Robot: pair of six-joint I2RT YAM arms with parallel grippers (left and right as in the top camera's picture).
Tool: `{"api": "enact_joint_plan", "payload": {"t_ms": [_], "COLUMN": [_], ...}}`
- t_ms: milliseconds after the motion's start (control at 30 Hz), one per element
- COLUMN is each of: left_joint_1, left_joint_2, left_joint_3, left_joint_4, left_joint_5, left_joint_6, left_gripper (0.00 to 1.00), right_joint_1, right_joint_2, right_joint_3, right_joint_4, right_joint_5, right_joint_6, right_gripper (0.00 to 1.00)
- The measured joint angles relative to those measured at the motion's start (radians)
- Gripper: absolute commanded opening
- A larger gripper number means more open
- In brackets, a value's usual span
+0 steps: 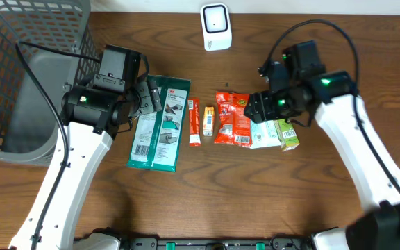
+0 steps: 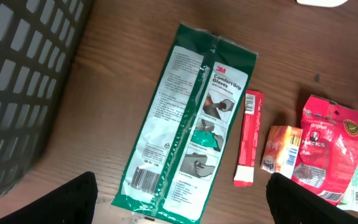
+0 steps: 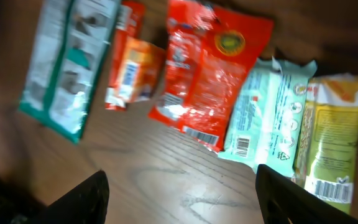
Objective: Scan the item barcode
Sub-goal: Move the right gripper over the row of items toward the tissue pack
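Right gripper (image 3: 180, 171) wide open, empty, hovering above red pouch (image 3: 210, 68); pouch lies just ahead of me, long axis running away, barcode at near end. My left gripper (image 2: 182, 180) wide, empty, over green glove pack (image 2: 188, 118). Right arm nearer pouch.

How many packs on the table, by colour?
Green: 1 (gloves pack)
Red: 2 (stick, bag)
Orange: 1 (sachet)
Mint: 1 (mint pack)
Yellow-green: 1 (yellow-green pack)
Total: 6
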State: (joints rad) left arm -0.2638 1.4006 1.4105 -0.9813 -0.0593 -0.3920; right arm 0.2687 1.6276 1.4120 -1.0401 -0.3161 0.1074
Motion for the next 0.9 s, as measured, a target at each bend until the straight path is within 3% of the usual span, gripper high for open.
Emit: {"api": "enact_joint_plan", "payload": {"t_ms": [400,900], "left_joint_1": [0.000,0.000], "left_joint_2": [0.000,0.000], "left_joint_3": [0.000,0.000], "left_joint_4": [0.000,0.000], "left_joint_5": [0.000,0.000], "left_joint_6": [0.000,0.000], "left_gripper": [0.87,0.87], "right_joint_1": [-0.002,-0.036], "right_joint_2": [0.249,0.343], "right_joint_3": [-0.002,-0.005], "right_joint_4": [0.143,0.282], "right_joint_5": [0.017,-0.060], "right_joint_6": [0.042,-0.009], "right_gripper": [0.63,0.63]}}
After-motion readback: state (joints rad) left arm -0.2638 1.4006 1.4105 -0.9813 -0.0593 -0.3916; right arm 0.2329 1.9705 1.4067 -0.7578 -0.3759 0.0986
